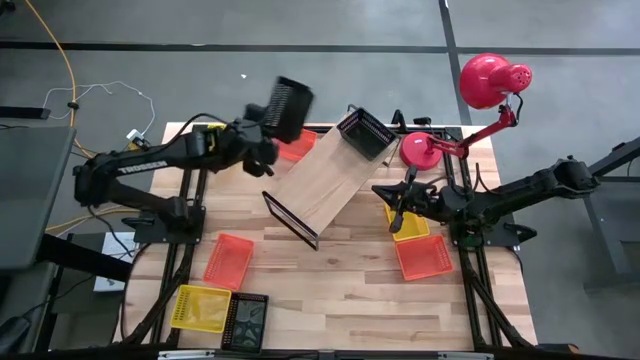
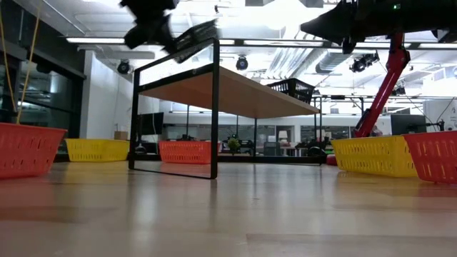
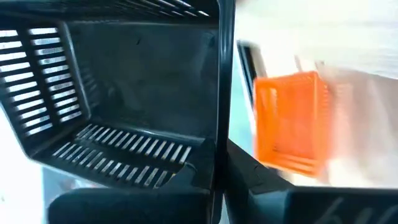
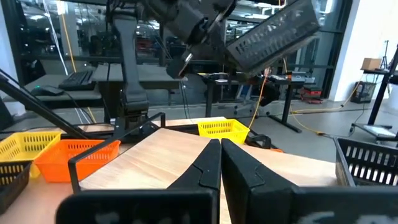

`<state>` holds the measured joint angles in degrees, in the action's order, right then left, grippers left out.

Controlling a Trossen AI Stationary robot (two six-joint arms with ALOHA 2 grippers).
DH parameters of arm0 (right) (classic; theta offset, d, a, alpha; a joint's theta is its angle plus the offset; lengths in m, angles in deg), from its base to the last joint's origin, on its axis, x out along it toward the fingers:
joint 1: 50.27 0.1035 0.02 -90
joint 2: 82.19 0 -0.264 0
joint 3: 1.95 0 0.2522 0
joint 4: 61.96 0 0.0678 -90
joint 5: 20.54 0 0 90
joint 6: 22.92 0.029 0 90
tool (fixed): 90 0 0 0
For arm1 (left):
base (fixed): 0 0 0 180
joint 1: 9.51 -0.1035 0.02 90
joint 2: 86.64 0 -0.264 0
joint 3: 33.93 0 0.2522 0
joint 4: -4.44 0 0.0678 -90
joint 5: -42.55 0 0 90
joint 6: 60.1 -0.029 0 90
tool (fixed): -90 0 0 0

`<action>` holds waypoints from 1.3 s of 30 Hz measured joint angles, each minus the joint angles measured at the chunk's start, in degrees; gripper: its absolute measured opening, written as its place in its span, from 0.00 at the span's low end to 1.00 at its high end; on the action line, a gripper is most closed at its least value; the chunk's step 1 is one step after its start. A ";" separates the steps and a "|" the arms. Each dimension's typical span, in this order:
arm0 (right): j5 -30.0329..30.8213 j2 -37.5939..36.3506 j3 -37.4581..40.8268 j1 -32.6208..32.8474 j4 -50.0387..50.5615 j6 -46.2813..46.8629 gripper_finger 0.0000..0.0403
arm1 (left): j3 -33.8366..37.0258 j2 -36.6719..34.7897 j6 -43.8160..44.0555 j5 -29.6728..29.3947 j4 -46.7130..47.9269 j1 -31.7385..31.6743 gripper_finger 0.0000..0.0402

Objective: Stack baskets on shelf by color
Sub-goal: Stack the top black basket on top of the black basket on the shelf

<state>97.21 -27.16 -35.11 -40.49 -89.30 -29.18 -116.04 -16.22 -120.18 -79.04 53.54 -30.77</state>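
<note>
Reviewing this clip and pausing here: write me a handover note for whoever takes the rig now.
Left tool: shut on a black basket, held in the air to the left of the shelf.
Right tool: shut, empty, by the shelf's right edge.
Done: one black basket sits on the shelf's far end.
Left: stack the held basket on it, then the other baskets on the table, yellow, orange and black.

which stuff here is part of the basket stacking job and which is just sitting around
Part of the job:
- black basket held up by the left gripper
- black basket on the shelf
- shelf
- orange baskets
- yellow baskets

Lying about:
- red lamp
- right gripper, shut, idle
</note>
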 joint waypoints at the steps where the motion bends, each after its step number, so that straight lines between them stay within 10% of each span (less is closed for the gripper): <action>1: -0.02 0.00 0.00 0.00 0.00 -0.17 0.00 | -1.77 1.46 -5.24 1.37 -0.01 0.36 0.00; 17: -0.24 0.00 0.00 0.00 1.83 -4.31 0.00 | -10.40 24.72 -67.05 0.03 -28.21 0.73 0.00; 39: -0.37 0.00 0.00 0.00 2.36 -5.82 0.00 | -10.44 32.03 -77.08 11.73 -42.80 -4.30 0.01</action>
<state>96.84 -27.16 -35.11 -40.49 -86.94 -35.00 -126.48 15.81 -197.26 -67.31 10.73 -35.07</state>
